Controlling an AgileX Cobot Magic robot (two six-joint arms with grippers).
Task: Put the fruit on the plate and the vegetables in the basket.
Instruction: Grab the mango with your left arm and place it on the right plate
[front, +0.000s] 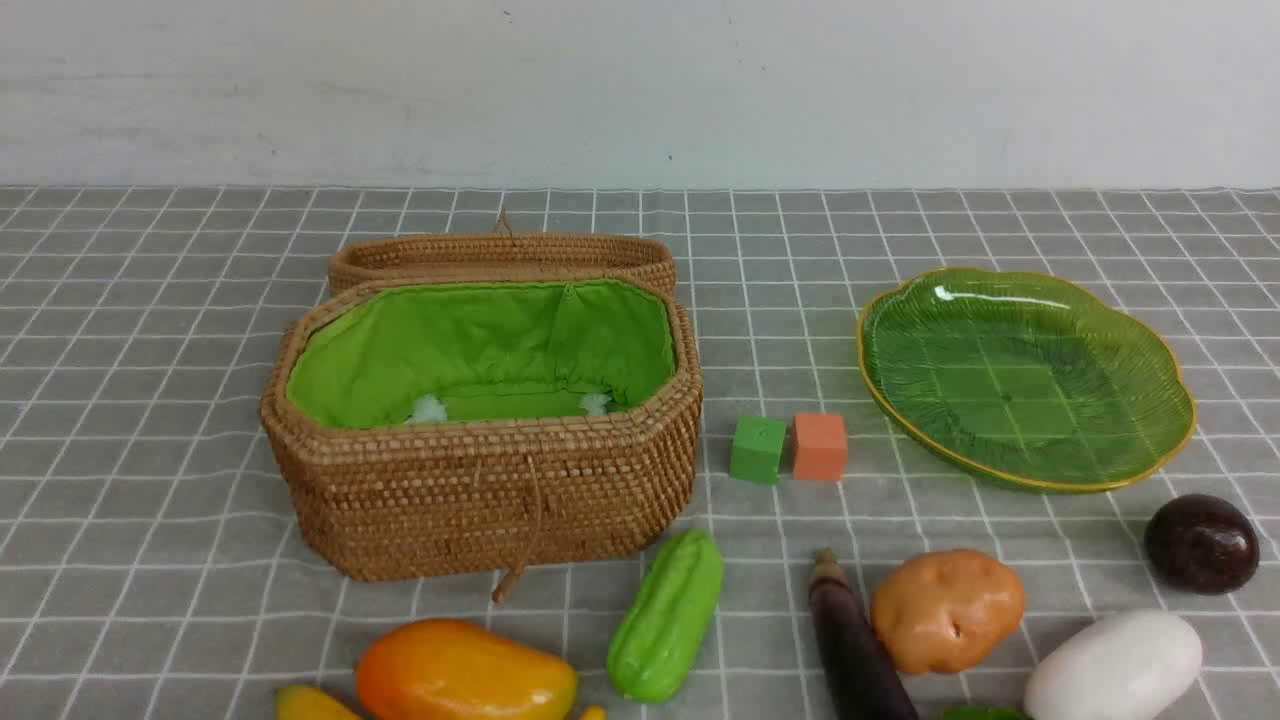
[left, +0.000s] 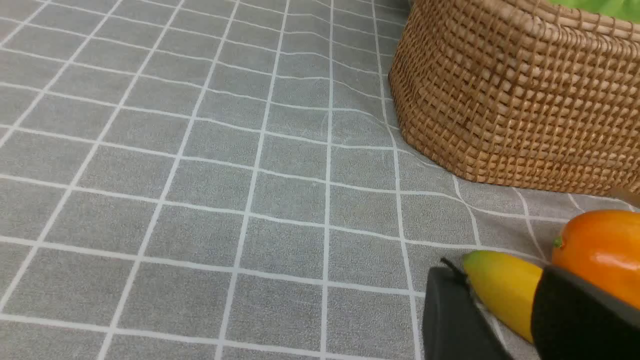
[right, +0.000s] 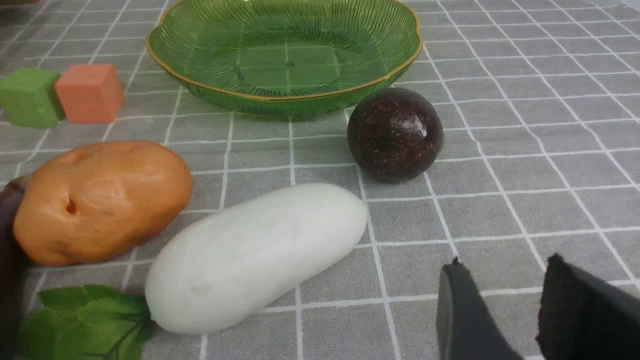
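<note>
The open basket stands at the left, the empty green plate at the right. Along the near edge lie the fruit and vegetables: banana, mango, gourd, eggplant, potato, white vegetable and maroon fruit. My left gripper is open, its jaws framing the banana's tip without gripping it. My right gripper is open over bare cloth, beside the white vegetable.
A green cube and an orange cube sit side by side between basket and plate. The basket's lid lies back behind it. A green leaf lies by the white vegetable. Neither arm shows in the front view.
</note>
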